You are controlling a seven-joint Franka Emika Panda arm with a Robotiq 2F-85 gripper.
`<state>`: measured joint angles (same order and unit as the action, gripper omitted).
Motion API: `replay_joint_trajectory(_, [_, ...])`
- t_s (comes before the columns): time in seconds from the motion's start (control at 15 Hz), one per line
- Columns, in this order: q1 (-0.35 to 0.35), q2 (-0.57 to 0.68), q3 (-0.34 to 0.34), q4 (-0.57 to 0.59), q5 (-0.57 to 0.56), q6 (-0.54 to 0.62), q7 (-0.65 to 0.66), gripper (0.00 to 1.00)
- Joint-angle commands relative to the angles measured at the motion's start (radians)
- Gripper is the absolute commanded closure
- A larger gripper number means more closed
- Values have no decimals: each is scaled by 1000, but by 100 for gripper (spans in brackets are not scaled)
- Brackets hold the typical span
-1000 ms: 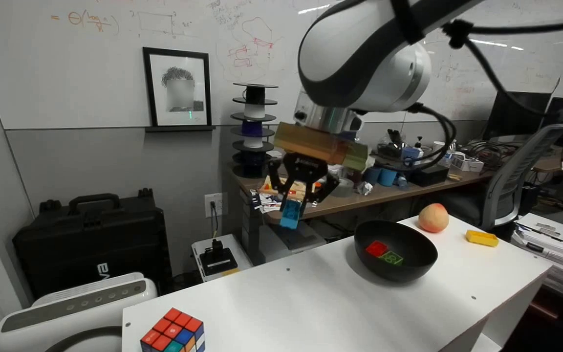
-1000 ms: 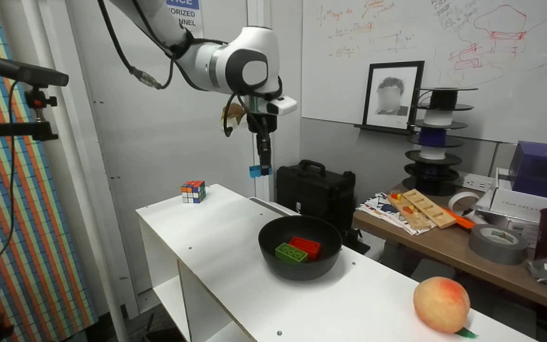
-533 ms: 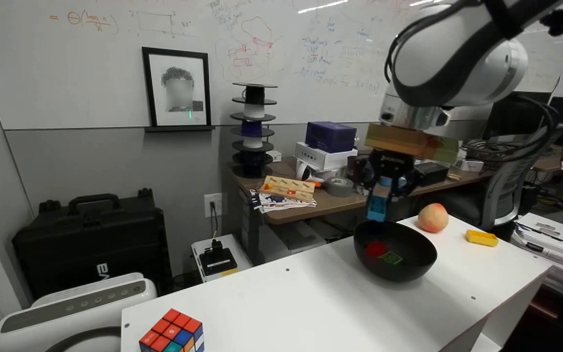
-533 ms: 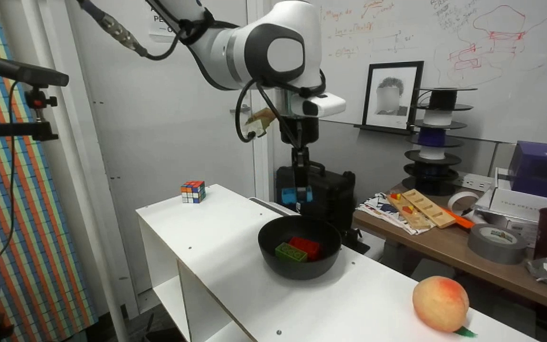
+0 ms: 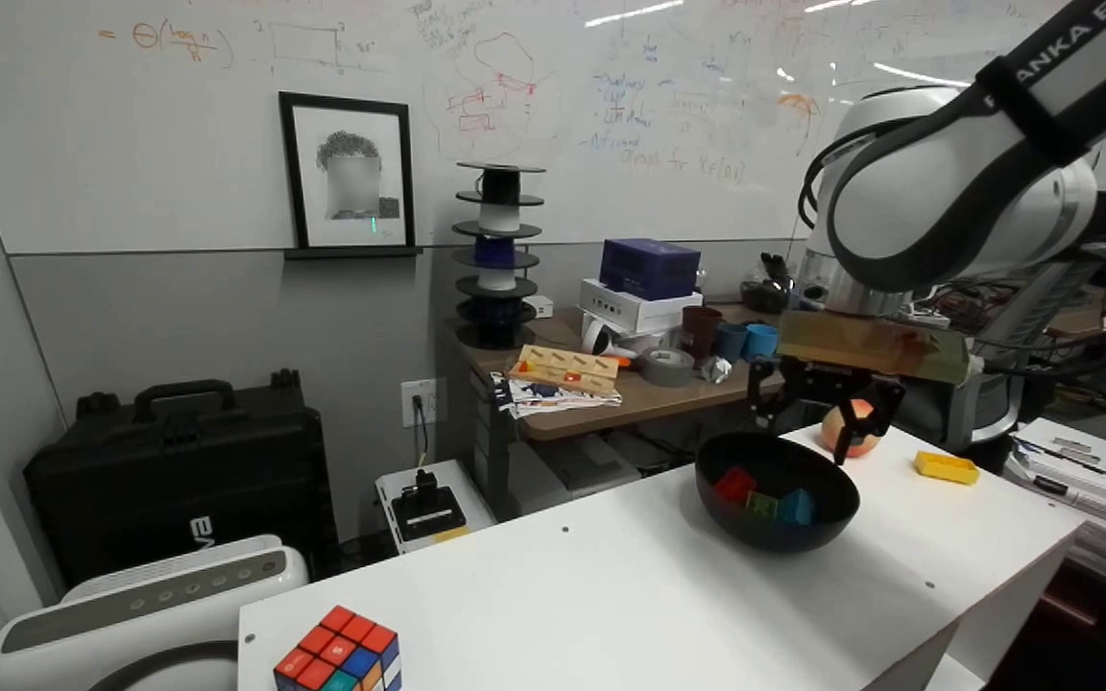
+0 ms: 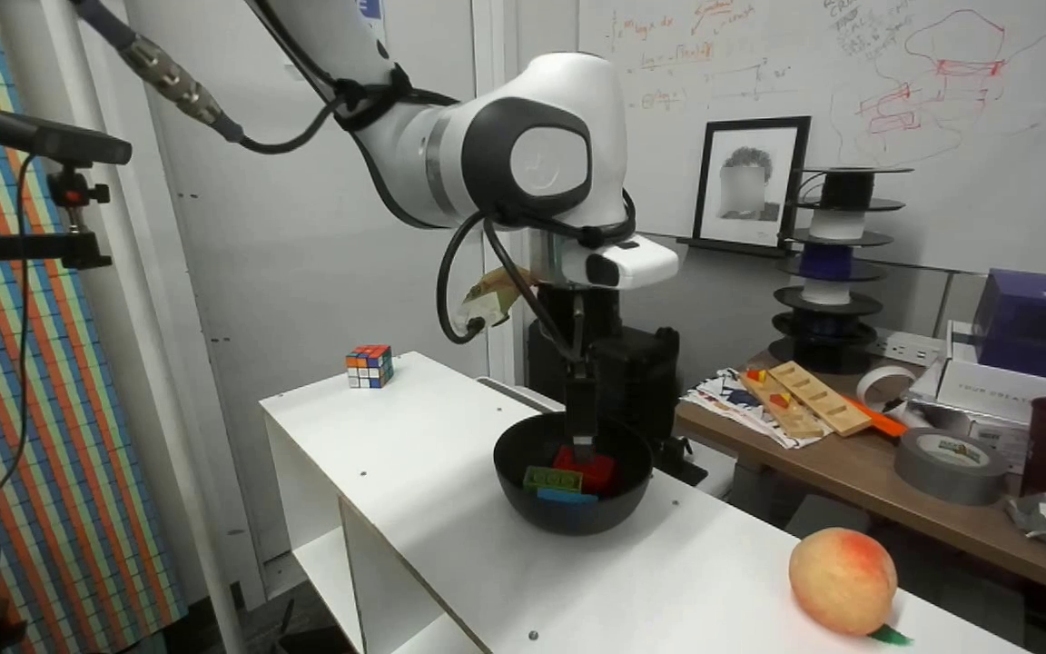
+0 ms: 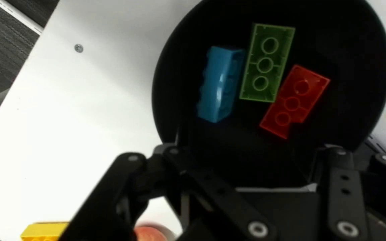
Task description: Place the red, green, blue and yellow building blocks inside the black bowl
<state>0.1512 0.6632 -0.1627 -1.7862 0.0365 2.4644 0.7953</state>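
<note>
Sitting farthest left, Rubik's cube (image 5: 339, 648): we are seeing it near one end of the white shelf unit (image 5: 553, 595), well apart from the rest.
Black bowl (image 5: 755, 540): it is standing upright on the same white top, and we are finding three blocks inside it.
Red block (image 5: 734, 487): it is lying in the bowl, its hollow underside facing us in the wrist view.
Green block (image 5: 761, 507): it is lying just beside the red one, likewise showing us its hollow side.
Blue block (image 5: 796, 507): it is resting tilted in the bowl, near the green one.
Gripper (image 5: 801, 441): we are holding it at the bowl, pointing down; its fingers (image 6: 581, 409) are standing well apart with nothing in their grasp. In an exterior view they are covering part of the red block, and we are unable to tell whether they are touching it.
Peach (image 6: 841, 581): it is sitting right of the bowl in both exterior views.
Yellow block (image 5: 947, 467): it is lying outside the bowl, on the white top.
Arm (image 5: 956, 197): it is slanting in from the upper right in an exterior view, angling down to a rounded joint, its wrist hanging below almost upright.
</note>
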Motion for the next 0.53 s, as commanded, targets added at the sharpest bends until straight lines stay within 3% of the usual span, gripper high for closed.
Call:
replay_joint_trajectory(0.0, [1,-101,28,-58,2,66,-21,0])
replay_joint_trajectory(0.27, [-12,-205,-6,-128,-8,156,6,0])
replay_joint_trajectory(0.47, [-65,-305,-51,-271,32,246,54,1])
